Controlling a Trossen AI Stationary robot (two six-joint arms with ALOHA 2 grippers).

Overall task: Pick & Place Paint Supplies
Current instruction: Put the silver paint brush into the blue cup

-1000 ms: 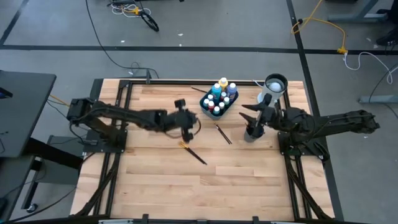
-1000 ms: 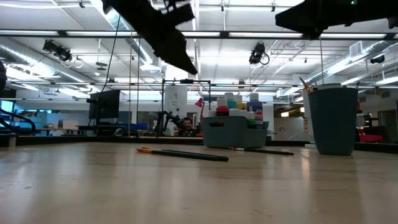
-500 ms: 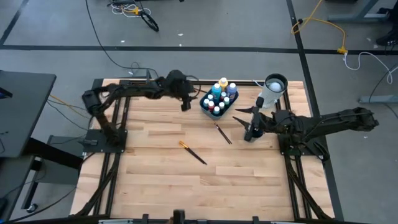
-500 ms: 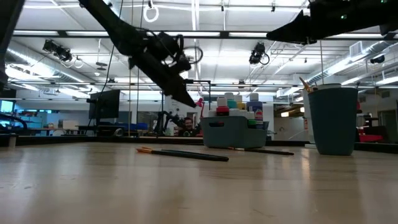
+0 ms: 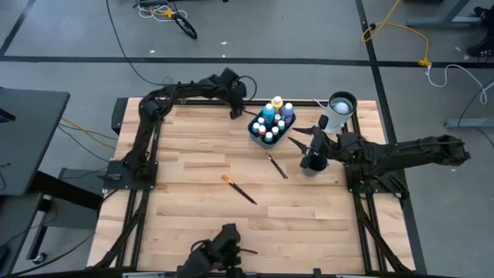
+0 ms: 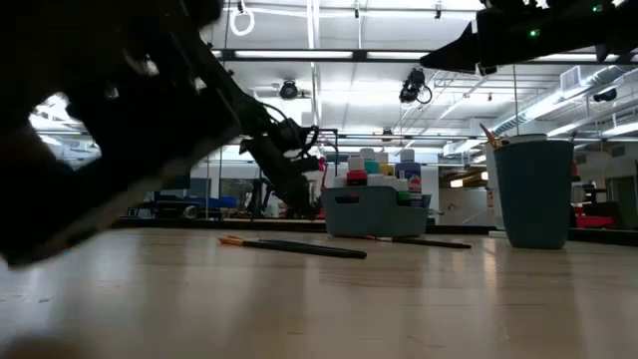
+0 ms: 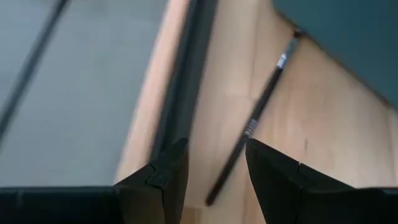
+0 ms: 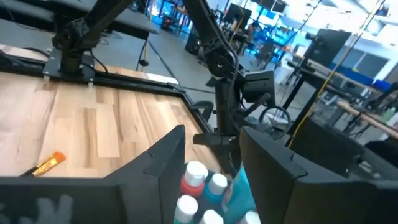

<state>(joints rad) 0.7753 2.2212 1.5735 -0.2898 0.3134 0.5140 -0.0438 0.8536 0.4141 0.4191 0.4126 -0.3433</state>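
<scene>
A blue tray (image 5: pixel 272 123) of small paint bottles (image 8: pixel 198 177) stands near the table's far edge. My left gripper (image 5: pixel 235 110) is low beside the tray's left side, slanting down, open. A thin dark brush (image 7: pixel 256 117) lies flat on the wood there, and its near end shows in the gap between my fingers (image 7: pixel 168 180); I cannot tell whether they touch it. An orange-tipped brush (image 5: pixel 239 189) and another brush (image 5: pixel 276 165) lie mid-table. My right gripper (image 5: pixel 298 138) hangs level and open (image 8: pixel 211 163) above the table, right of the tray.
A dark cup (image 5: pixel 312 162) holding brushes (image 6: pixel 533 194) stands under the right arm. A tall white cylinder with a dark top (image 5: pixel 338 110) is at the far right. A dark thing (image 5: pixel 220 251) sits at the near edge and blurs the low view's left.
My left gripper has swung from above the orange-tipped brush at mid-table toward the far edge and come down beside the tray's left side. The brushes on the table have stayed put. A dark thing has come into view at the near edge.
</scene>
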